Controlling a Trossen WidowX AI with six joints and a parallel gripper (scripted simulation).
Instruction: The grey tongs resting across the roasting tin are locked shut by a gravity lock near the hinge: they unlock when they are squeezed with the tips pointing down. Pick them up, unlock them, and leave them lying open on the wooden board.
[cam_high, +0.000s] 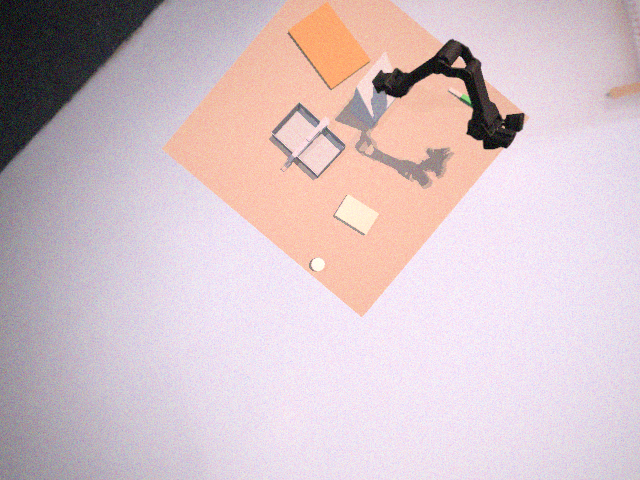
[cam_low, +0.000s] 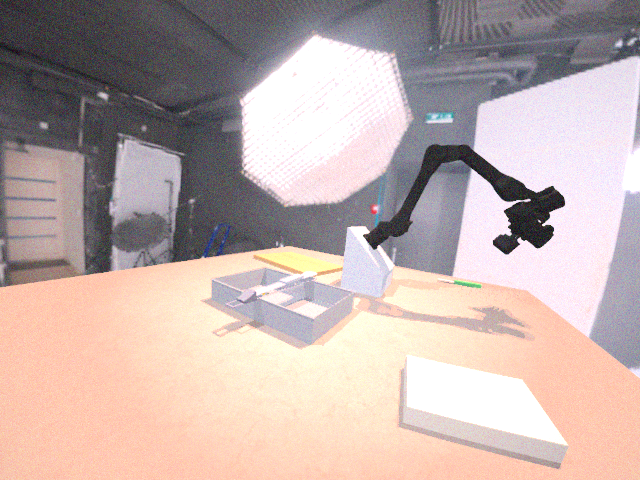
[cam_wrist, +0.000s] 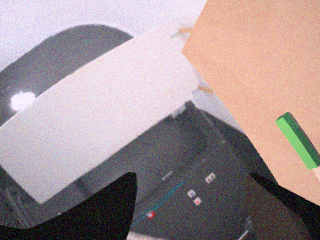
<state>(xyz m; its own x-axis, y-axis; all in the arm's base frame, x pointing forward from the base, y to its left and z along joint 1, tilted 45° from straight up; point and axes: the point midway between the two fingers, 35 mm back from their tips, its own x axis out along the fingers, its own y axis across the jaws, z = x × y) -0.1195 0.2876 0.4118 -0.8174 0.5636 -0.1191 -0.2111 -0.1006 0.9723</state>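
The grey tongs (cam_high: 321, 126) (cam_low: 283, 287) rest across the roasting tin (cam_high: 336, 140) (cam_low: 284, 322), with one end past its near wall. Their arms look together; the lock is too small to make out. An orange board (cam_high: 328, 46) (cam_low: 294, 261), apparently the wooden board, lies flat behind the tin with nothing on it. My gripper (cam_wrist: 192, 182) is open and empty, its fingers partly apart. It is raised in the air, far to the right of the tin and tongs. Its fingertips are hard to make out in the top and exterior views.
A white wedge-shaped block (cam_low: 356, 268) stands under the arm's base, right of the tin. A green and white pen (cam_high: 466, 99) (cam_low: 467, 284) (cam_wrist: 298, 141) lies near the arm. A cream slab (cam_high: 356, 214) (cam_low: 475, 397) and a small white disc (cam_high: 317, 264) lie farther forward.
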